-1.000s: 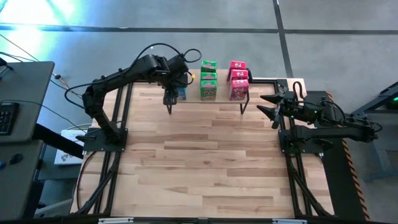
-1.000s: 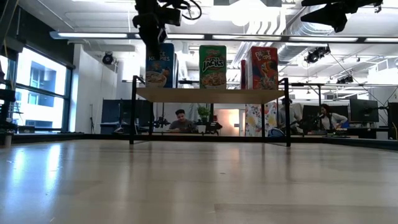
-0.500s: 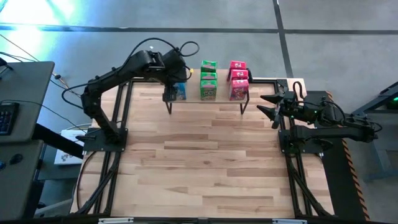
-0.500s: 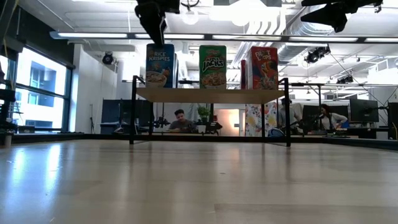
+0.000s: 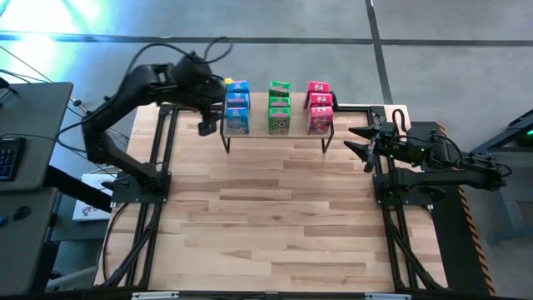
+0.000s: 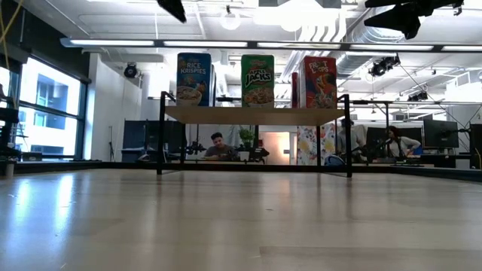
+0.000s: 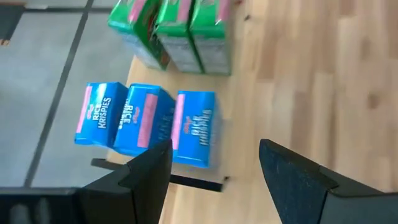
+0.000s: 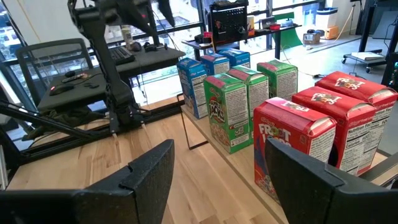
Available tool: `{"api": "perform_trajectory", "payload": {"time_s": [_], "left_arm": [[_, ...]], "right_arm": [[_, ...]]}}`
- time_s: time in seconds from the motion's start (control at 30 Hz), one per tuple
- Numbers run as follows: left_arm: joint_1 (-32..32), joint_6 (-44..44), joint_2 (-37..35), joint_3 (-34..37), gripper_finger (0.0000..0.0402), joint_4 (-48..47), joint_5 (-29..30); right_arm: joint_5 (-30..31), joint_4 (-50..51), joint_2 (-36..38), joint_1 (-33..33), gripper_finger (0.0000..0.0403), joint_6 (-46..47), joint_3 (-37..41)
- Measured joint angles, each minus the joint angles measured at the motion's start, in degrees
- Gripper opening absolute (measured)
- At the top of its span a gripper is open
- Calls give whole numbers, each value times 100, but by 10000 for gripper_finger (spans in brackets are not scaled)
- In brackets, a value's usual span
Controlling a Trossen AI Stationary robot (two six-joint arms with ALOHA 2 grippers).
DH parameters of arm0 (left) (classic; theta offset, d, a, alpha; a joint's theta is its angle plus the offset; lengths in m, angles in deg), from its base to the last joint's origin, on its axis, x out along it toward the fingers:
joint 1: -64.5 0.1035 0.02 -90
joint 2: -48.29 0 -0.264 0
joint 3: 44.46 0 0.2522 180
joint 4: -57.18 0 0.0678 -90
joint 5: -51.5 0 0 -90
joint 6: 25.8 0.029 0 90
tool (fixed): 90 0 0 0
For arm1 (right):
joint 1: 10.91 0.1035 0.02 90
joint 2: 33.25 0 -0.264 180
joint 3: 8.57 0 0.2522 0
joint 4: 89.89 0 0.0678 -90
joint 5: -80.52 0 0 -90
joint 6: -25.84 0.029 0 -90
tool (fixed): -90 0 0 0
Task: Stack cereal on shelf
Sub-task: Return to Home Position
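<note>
Beside the left gripper, on its inner side, three blue boxes stand in a front-to-back row on the shelf. This gripper's fingers gape empty, clear of them. Likewise spread, the right gripper waits farther off.

A light wooden tabletop fills the centre of the high view, with grey floor across the top and a dark desk with a keyboard at the left edge. In the low view a seated person shows in the middle background, under long ceiling lights. A big window is at the left.
</note>
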Motion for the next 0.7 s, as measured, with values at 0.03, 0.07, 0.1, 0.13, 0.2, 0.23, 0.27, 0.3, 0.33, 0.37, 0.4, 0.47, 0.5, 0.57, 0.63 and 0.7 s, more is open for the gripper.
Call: {"api": "perform_trajectory", "payload": {"time_s": [0.03, 0.07, 0.1, 0.13, 0.2, 0.23, 0.27, 0.3, 0.33, 0.37, 0.4, 0.47, 0.5, 0.57, 0.63, 0.7], "left_arm": [[0, -39, -106, 1, 232, -14, -103], [0, -69, -198, 1, 232, -44, -222], [-5, -125, -289, 1, 232, -90, -372], [-4, -179, -378, 2, 232, -162, -524], [-6, -261, -533, 2, 232, -363, -786], [-19, -289, -603, 4, 232, -460, -873], [-46, -292, -672, 5, 232, -563, -944], [-83, -290, -750, 40, 232, -604, -992], [-124, -292, -852, 134, 232, -574, -1035], [-159, -290, -977, 284, 232, -541, -1056], [-184, -290, -1123, 467, 232, -476, -1065], [-233, -316, -1490, 932, 232, -225, -1083], [-249, -351, -1688, 1185, 232, -103, -1086], [-286, -447, -2123, 1739, 232, 192, -1116], [-306, -482, -2577, 2303, 232, 598, -1245], [-308, -484, -3055, 2862, 232, 1055, -1402]], "right_arm": [[0, 0, 0, 0, 242, -2, 0], [0, 2, 0, 0, 242, -2, 0], [0, 0, 0, 0, 242, -1, 0], [0, 0, 0, 0, 242, -1, 0], [1, 1, 0, 1, 242, -2, 0], [0, 0, 0, 1, 242, -2, 0], [0, 0, 0, 1, 242, -2, 1], [0, 0, 0, 1, 242, 0, 0], [2, 0, 0, 2, 242, -2, 0], [2, 1, 0, 1, 242, -1, 0], [2, 0, 0, 0, 242, -2, 0], [1, 0, 0, 2, 242, -1, 0], [2, 0, 0, 2, 242, -1, 0], [0, 0, 0, 0, 242, 0, 0], [1, 1, 0, 1, 242, -1, 0], [0, 0, 0, 0, 242, -2, 0]]}}
